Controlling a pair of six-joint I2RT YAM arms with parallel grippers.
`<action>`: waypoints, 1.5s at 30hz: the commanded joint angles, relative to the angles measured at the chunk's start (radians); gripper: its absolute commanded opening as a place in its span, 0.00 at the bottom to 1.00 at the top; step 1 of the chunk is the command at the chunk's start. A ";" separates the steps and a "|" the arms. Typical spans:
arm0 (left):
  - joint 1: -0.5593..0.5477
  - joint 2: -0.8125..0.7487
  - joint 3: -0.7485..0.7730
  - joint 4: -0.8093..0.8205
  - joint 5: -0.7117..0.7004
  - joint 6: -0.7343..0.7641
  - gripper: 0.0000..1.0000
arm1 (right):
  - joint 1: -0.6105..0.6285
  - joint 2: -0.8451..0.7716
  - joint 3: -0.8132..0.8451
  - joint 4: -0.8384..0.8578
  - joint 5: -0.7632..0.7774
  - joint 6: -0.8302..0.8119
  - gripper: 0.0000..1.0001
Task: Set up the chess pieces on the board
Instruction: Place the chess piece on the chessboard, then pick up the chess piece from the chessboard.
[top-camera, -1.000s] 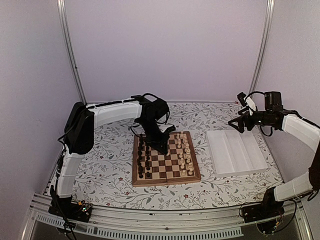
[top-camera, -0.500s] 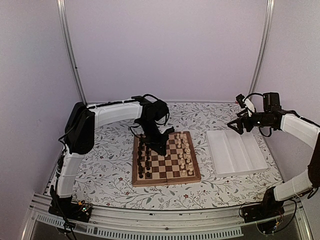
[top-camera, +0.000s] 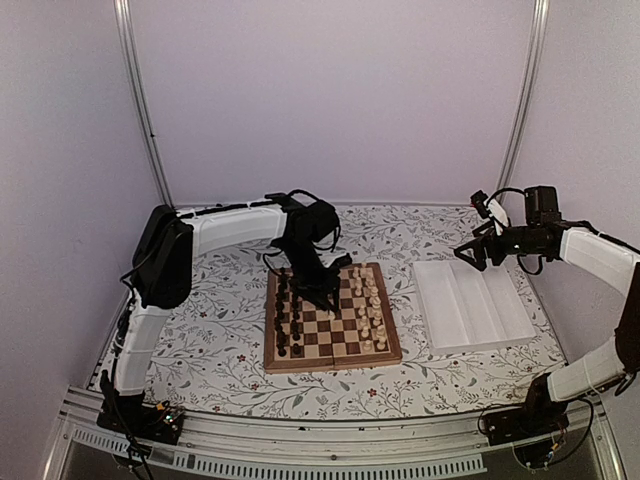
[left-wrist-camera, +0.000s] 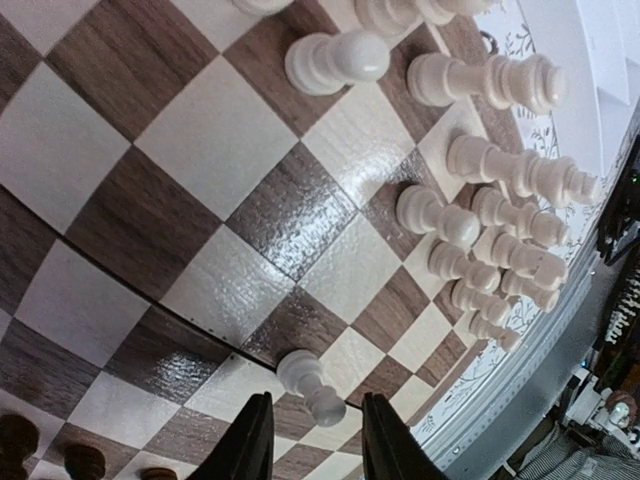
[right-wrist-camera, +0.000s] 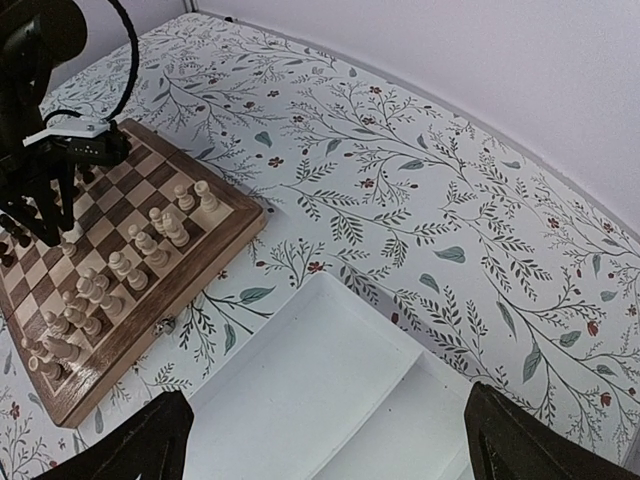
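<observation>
The left arm (top-camera: 225, 224) stands up at the lower left of the top view, folds at a dark shoulder block and reaches right toward the centre, its wrist bent steeply down. The left gripper (top-camera: 324, 294) points downward, its two dark fingers (left-wrist-camera: 255, 445) parted with a clear gap. The right arm (top-camera: 598, 252) runs up the right edge and stretches left, high up. The right gripper (top-camera: 468, 250) is spread wide, with its fingertips (right-wrist-camera: 140, 445) at the lower corners of the wrist view.

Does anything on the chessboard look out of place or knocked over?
One pale pawn stands in the middle of the board, seemingly off-centre on its square, apart from the other pale pieces along one side. The left pincer flanks it, open. Nothing looks toppled.
</observation>
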 joint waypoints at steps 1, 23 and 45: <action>-0.009 -0.021 0.037 0.005 -0.014 0.012 0.34 | -0.002 0.008 0.023 -0.014 -0.024 -0.007 0.99; -0.139 -0.570 -0.780 0.946 -0.274 0.473 0.50 | -0.001 -0.004 0.018 -0.028 -0.065 -0.043 0.99; -0.090 -0.369 -0.661 0.794 -0.315 0.365 0.41 | -0.001 0.030 0.029 -0.060 -0.099 -0.076 0.99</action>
